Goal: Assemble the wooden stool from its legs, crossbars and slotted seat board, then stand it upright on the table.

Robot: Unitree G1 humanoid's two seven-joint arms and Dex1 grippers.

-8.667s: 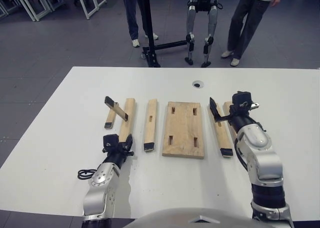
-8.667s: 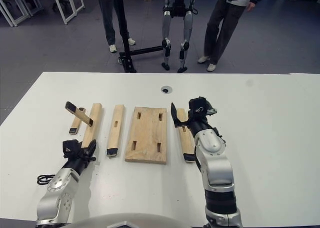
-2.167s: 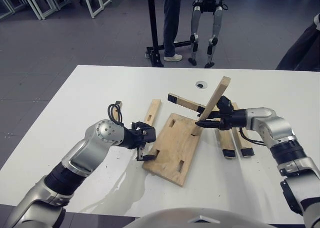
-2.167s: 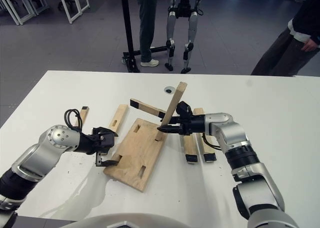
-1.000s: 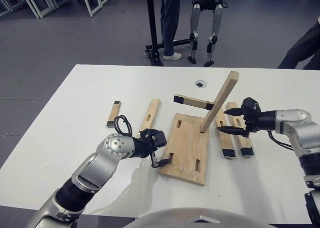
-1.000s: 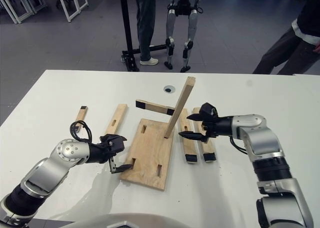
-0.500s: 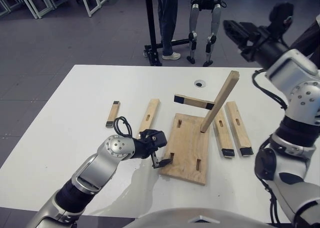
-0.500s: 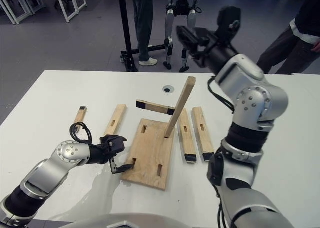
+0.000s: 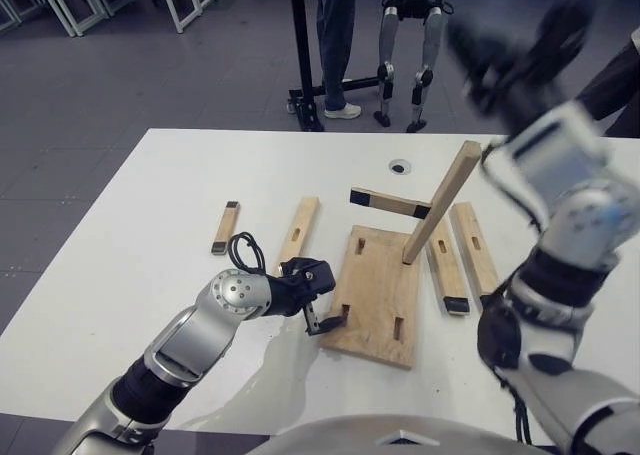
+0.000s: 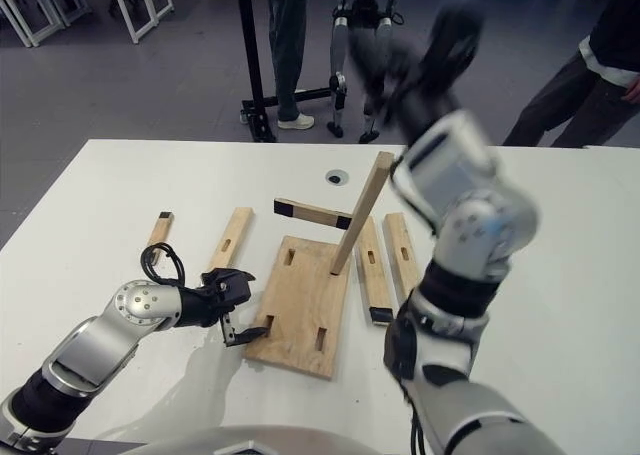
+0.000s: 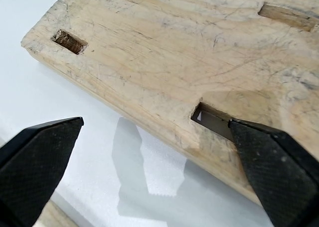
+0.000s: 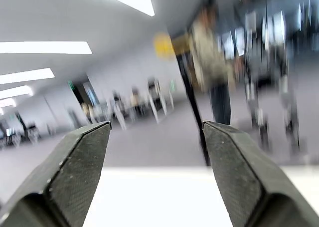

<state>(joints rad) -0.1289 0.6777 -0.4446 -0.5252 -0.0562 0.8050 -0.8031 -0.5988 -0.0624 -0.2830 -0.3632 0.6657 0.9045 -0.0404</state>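
Observation:
The slotted seat board [image 9: 375,295] lies flat on the white table. One leg [image 9: 438,203] stands tilted in its far right slot, with a dark-tipped crossbar [image 9: 388,202] sticking out to the left. My left gripper [image 9: 322,320] is open at the board's near left corner; in the left wrist view its fingers [image 11: 35,162] straddle the board's edge [image 11: 174,52] by a slot. My right gripper [image 9: 515,50] is raised high above the table's far right, blurred. It stands open in the right wrist view [image 12: 157,172] with nothing between the fingers.
Two legs [image 9: 445,272] [image 9: 476,252] lie right of the board. Left of it lie another leg [image 9: 298,233] and a short crossbar [image 9: 225,227]. A cable hole [image 9: 400,166] sits near the far edge. Beyond the table are a black stand [image 9: 300,45] and people.
My right gripper has let go of the leg, drawn away and swung up high above the table, still moving. The leg stays standing in the board. My left gripper has stayed at the board's corner.

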